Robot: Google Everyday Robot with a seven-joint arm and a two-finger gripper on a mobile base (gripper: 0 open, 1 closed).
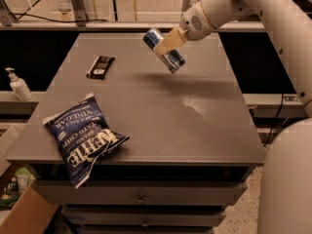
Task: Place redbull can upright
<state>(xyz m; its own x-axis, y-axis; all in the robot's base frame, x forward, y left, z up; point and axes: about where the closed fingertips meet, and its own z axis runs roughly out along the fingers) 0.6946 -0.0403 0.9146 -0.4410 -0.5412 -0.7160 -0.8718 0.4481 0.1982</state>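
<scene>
Over the far half of the grey table (161,116), the gripper (168,41) hangs in the air, clamped around the redbull can (164,50). The slim blue-and-silver can tilts steeply, clear of the tabletop.

White rounded arm (265,9), perforated wrist grille; tan gripper (165,43) over table (146,111) rear.

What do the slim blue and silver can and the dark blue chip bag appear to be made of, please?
The slim blue and silver can, held tilted above the grey table by the robot's hand, looks like glossy painted metal, judging by its sheen. The dark blue chip bag seems crinkled plastic film: creased, faintly shiny.
</scene>
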